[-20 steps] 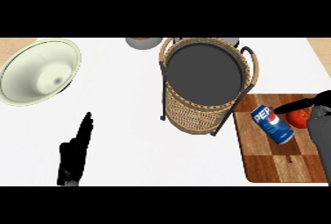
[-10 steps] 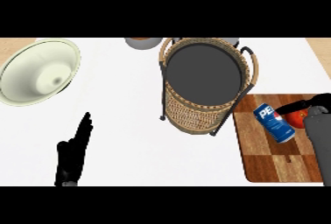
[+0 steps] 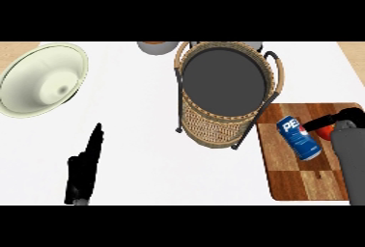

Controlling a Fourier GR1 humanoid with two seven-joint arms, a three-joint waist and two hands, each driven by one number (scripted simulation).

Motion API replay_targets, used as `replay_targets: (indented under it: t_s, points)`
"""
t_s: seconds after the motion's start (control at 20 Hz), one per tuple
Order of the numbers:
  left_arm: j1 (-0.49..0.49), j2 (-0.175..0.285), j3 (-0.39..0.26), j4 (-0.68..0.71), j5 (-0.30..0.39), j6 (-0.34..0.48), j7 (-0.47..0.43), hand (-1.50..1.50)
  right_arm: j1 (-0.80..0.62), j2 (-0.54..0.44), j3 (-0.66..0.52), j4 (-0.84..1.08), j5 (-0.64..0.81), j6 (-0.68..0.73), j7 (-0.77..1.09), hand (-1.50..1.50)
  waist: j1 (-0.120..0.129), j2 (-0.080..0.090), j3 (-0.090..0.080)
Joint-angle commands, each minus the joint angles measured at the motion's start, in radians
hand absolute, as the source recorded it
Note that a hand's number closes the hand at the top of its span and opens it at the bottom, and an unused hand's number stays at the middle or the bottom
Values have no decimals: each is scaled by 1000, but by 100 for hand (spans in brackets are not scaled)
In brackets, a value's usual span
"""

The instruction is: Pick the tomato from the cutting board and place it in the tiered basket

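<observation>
Clasping the tomato (image 3: 325, 132) on the cutting board (image 3: 299, 181).
Shows the right hand (image 3: 348, 116) at the right edge, curled about the red tomato with the thumb laid across its top, grey forearm running down over the board; finds a blue can (image 3: 299, 139) lying on its side just beside the tomato, on the same board; places the wicker tiered basket (image 3: 214, 123) left of the board, a cream bowl (image 3: 39, 82) far left, a grey vessel (image 3: 158, 47) cut by the top edge; sets the left hand (image 3: 84, 166) open at lower left, fingers straight, over the white counter (image 3: 143, 164).

Bright, even, flat light lies over the whole white counter (image 3: 157, 164) and wooden cutting board (image 3: 296, 181)
</observation>
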Motion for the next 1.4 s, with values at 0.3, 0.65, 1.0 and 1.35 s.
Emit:
replay_targets:
  t_s: [0.3, 0.65, 1.0, 1.35]
  points:
    - [46, 10, 42, 6, 14, -63, -14, 0, 19, 72, 5, 16, 80, -91, 88, 150, 4, 3, -2]
    - [56, -18, 43, 17, -14, -70, -29, 0, 38, 6, 30, 119, 147, -72, -79, 150, 6, 5, -2]
    - [32, -20, 39, 25, -14, -58, -10, 0, 117, 139, 499, -165, 216, 190, -617, 150, 8, -21, -5]
    - [92, -15, 63, -4, -21, -19, -10, 0, 372, 78, 501, -688, 89, 184, -698, 150, -70, -23, -4]
